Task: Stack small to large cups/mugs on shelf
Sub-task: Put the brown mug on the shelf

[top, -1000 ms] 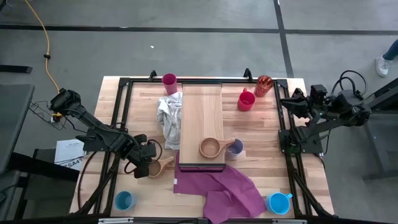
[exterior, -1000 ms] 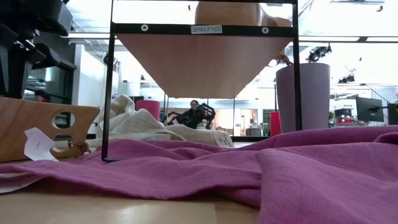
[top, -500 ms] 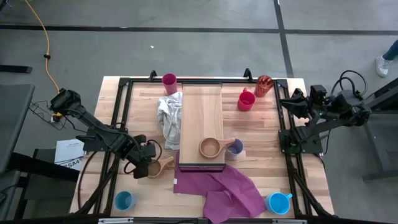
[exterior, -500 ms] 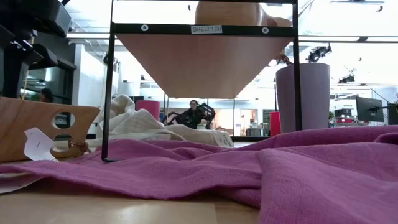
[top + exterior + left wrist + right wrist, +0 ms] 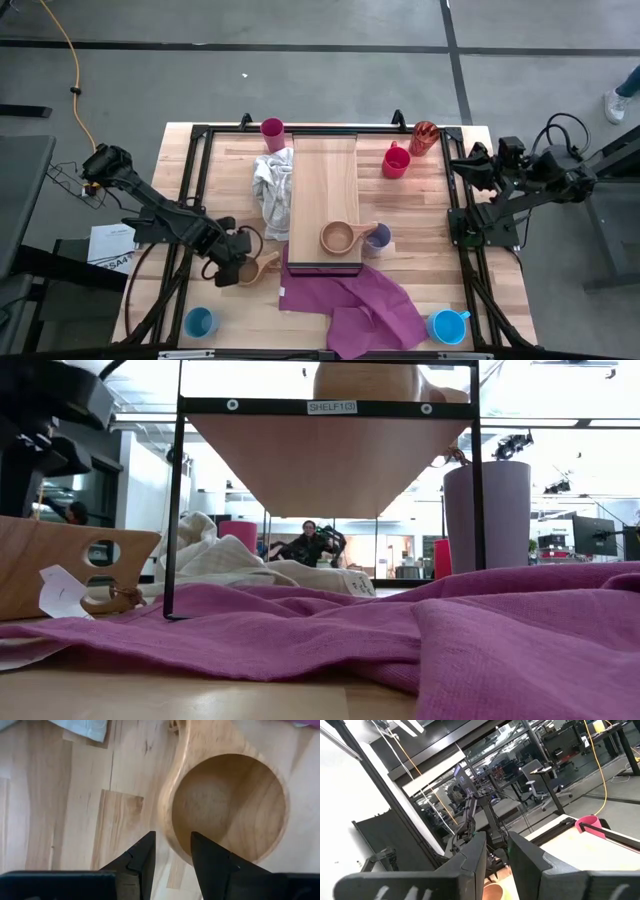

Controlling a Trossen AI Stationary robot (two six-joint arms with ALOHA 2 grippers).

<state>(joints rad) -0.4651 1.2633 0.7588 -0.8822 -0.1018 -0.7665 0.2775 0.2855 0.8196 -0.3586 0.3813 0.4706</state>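
A tan wooden handled cup (image 5: 256, 268) stands on the table left of the shelf's near end; it also shows in the left wrist view (image 5: 230, 805) and the low view (image 5: 60, 570). My left gripper (image 5: 243, 270) is over it, open, pointing down, with the cup's rim wall between its fingers (image 5: 173, 842). A second wooden cup (image 5: 338, 238) stands on the light-wood shelf (image 5: 322, 180). A lavender tumbler (image 5: 379, 238) stands beside the shelf. My right gripper (image 5: 465, 163) waits at the table's right edge, open by a narrow gap (image 5: 496, 845), holding nothing. My left gripper comes from above with one finger (image 5: 207, 860) inside the wooden cup and one finger (image 5: 145, 857) outside it, astride the rim wall (image 5: 172, 832) on the side away from the handle. Whether the fingers touch the wall, I cannot tell. The cup rests upright on the table.
A magenta tumbler (image 5: 272, 131), a red mug (image 5: 396, 161) and an orange-red tumbler (image 5: 424, 137) stand at the far side. Blue mugs (image 5: 200, 322) (image 5: 447, 326) stand near the front corners. A white cloth (image 5: 270, 192) and a purple cloth (image 5: 350, 300) lie by the shelf.
My left gripper has shifted very slightly over the wooden cup. The cup has stayed where it was.
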